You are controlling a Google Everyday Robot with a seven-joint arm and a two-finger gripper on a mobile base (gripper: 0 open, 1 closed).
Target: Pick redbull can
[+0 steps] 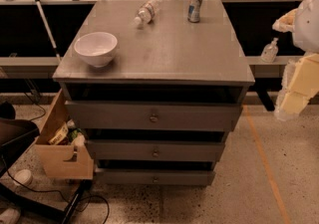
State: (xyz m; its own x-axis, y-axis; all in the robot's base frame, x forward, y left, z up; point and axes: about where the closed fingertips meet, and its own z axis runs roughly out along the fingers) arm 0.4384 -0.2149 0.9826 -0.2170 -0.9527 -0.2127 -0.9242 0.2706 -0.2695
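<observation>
Camera view: we see the hand point(295, 91) at the right edge, partly cut off and apart from the bench point(169, 54); we cannot tell whether it is spread or closed. The redbull can point(195, 3) stands upright at the bench's far right, near a lying water bottle point(147, 11).

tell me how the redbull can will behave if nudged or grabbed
The redbull can stands upright, tall and slim, near the far edge of the cabinet top, so a nudge would probably tip it. Its round metal wall looks smooth, so it may slip and, once down, roll. The tool is off the cabinet top's right side, apart from it.
</observation>
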